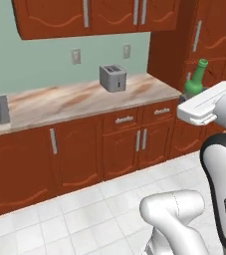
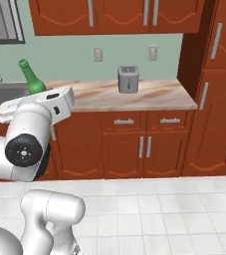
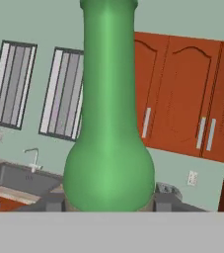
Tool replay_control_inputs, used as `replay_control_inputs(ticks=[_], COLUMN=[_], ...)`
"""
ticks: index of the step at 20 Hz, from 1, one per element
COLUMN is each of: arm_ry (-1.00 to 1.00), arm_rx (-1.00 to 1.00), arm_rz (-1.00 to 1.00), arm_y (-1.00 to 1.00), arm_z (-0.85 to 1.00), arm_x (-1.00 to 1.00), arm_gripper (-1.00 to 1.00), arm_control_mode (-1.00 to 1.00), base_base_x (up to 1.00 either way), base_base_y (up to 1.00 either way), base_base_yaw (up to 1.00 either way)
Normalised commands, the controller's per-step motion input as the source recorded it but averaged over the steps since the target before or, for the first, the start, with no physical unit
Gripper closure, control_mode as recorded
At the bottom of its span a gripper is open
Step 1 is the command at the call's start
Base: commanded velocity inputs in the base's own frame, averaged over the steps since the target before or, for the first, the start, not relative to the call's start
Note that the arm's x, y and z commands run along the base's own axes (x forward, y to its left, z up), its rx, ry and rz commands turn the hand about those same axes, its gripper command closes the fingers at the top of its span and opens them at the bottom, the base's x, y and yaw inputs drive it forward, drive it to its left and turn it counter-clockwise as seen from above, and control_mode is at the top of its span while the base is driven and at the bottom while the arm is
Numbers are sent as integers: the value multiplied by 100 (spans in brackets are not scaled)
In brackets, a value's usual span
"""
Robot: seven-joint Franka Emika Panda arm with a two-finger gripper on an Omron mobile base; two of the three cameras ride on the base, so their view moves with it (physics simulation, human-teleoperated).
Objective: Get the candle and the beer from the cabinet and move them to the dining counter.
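**The beer is in the gripper, but the dining counter is not reached yet**

You have the beer [image 3: 108, 148] in your grasp. In the hand view the green bottle stands up tall between the two dark fingertips [image 3: 54, 201], one on each side of its round belly. The jaws pinch the bottle; they are not spread free and not pressed flat together.

In the left base view you can see the bottle's neck and cap poke up above the white hand. The gripper [image 1: 191, 97] holds it up in the air, in front of the lower cupboards and off past the end of the marble worktop [image 1: 74, 99]. The bottle does not touch the worktop. It leans a little.

Behind it, the wall cabinet [image 1: 94, 17] has its doors shut. A toaster [image 1: 113, 78] sits on the worktop, well apart from the bottle. A sink [image 2: 5, 92] and a tap are off to one side.

So, as far as you can judge: the beer is out of the cabinet, and that part looks done. You must carry it to the dining counter and set it down. You cannot see where the candle is from here, so count that part as open.
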Motion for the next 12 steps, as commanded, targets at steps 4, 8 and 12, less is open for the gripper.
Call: replay_control_inputs(ticks=[4, 8, 12], arm_ry=[0, 0, 0], arm_rx=[0, 0, 0], arm_rz=[0, 0, 0], arm_y=[0, 0, 0], arm_z=[0, 0, 0], arm_x=[0, 0, 0], arm_gripper=[100, 100, 100], arm_control_mode=[100, 100, 100], base_base_x=[-40, -34, -25], base_base_y=[27, 55, 61], base_base_yaw=[-53, -45, -48])
